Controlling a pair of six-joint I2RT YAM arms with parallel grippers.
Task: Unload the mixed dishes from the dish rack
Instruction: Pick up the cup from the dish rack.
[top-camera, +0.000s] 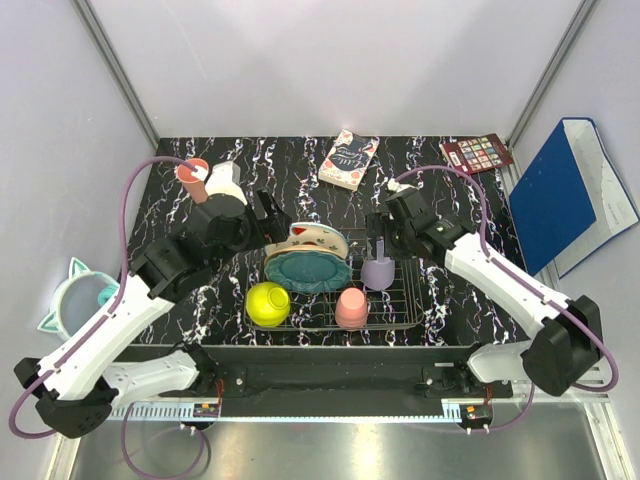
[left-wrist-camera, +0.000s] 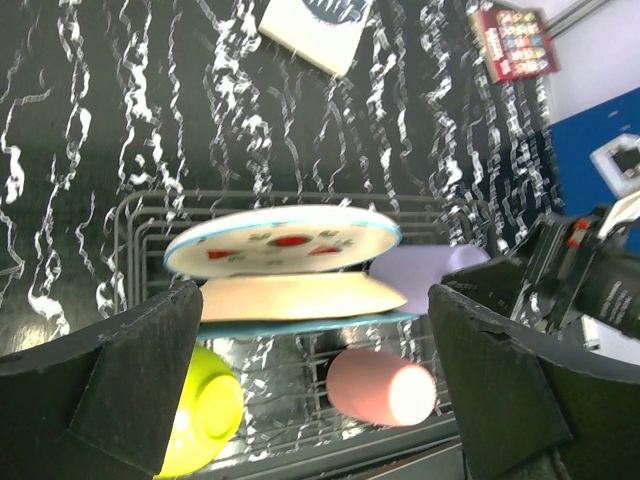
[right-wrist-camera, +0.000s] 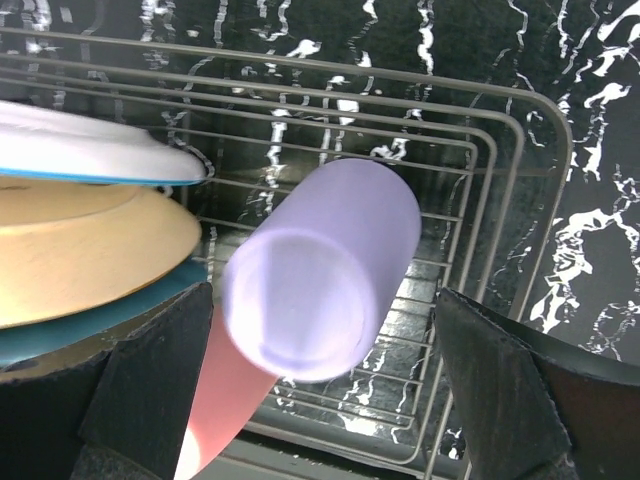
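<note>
Unloading barely begun: one pink cup (top-camera: 191, 176) sits on the counter (top-camera: 300, 160), outside the rack, left of the left tool (left-wrist-camera: 315, 292). Dish rack (top-camera: 398, 310) holds six more: spotted plate (left-wrist-camera: 285, 240), peach plate (left-wrist-camera: 300, 297) and teal plate (top-camera: 310, 272) bunched below the left tool, green bowl (top-camera: 268, 303) and second pink cup (top-camera: 351, 306) nearer the arm bases, lilac cup (top-camera: 378, 270) directly under the right tool (right-wrist-camera: 322, 292). Both tools spread wide, gripping nothing

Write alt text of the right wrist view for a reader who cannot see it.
A lilac cup sits in the dark wire dish rack, its round end toward the camera, between the open jaws of the right gripper. At left, a white plate, a peach plate and a teal plate overlap; a salmon-pink cup shows below.
</note>
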